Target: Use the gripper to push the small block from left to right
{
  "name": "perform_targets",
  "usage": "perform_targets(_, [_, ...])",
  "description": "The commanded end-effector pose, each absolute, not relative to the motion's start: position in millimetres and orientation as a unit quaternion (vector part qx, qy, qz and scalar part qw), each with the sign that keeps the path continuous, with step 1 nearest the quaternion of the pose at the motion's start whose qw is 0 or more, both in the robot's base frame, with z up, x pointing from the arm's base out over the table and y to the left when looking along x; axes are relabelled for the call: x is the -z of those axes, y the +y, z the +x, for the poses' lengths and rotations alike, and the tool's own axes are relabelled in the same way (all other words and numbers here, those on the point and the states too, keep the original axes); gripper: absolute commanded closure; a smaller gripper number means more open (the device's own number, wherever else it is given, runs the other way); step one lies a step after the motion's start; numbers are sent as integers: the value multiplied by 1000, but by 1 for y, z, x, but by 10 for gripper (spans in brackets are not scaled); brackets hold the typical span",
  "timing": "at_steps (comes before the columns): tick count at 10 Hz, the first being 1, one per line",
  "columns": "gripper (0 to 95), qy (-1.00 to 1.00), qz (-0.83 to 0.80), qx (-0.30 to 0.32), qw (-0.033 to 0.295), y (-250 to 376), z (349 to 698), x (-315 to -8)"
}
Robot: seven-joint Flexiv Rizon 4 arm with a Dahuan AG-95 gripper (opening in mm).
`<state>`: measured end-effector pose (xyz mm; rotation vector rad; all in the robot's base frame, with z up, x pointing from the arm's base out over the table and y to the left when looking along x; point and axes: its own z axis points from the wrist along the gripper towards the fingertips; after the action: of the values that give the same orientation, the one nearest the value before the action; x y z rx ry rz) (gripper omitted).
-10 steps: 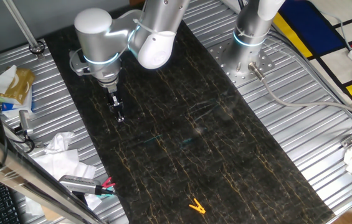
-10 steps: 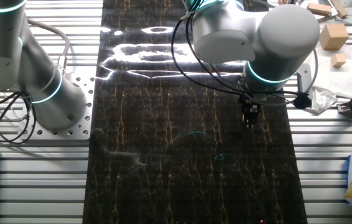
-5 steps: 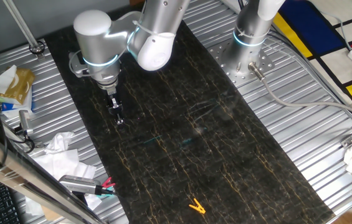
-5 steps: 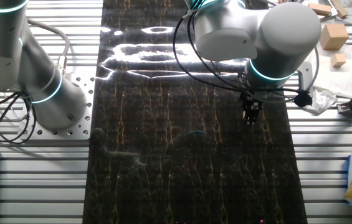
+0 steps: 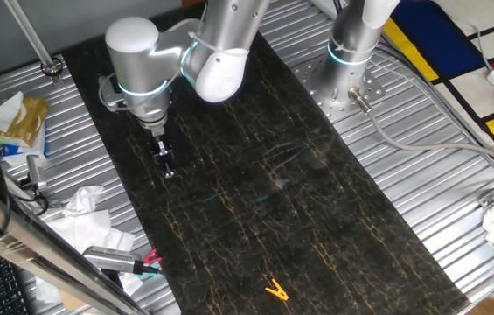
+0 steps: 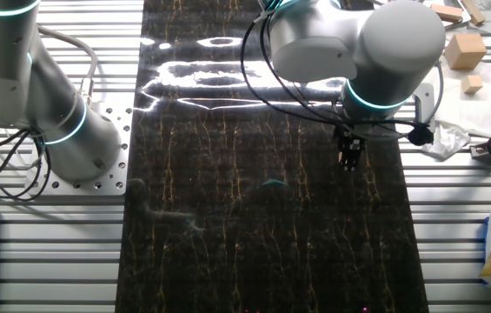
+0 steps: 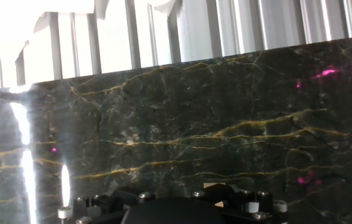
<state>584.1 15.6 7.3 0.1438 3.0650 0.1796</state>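
My gripper [image 5: 169,171] is the narrow black tip under the silver-grey arm with the cyan ring. It hangs low over the left part of the dark marbled mat [image 5: 255,175], and its fingers look pressed together. It also shows in the other fixed view [image 6: 348,162], near the mat's right edge. In the hand view only the dark gripper body [image 7: 182,208] shows at the bottom edge. A small light-brown corner [image 7: 212,185] peeks out right beside it and looks like the small block. In both fixed views the block is hidden at the tip.
A yellow-orange clip [image 5: 274,290] lies at the near end of the mat. The second arm's bolted base [image 5: 344,87] stands on the right. Crumpled paper and tools [image 5: 98,236] lie left of the mat. Larger wooden blocks [image 6: 464,50] sit off the mat.
The gripper tip has barely shifted, a few pixels along the mat. Nothing else on the mat has moved.
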Motion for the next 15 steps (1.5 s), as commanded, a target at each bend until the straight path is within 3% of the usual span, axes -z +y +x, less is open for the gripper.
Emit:
perform_targets(1, [0, 997, 48, -58, 34, 17, 584, -7])
perform_targets(15, [0, 995, 74, -60, 39, 55, 586, -4])
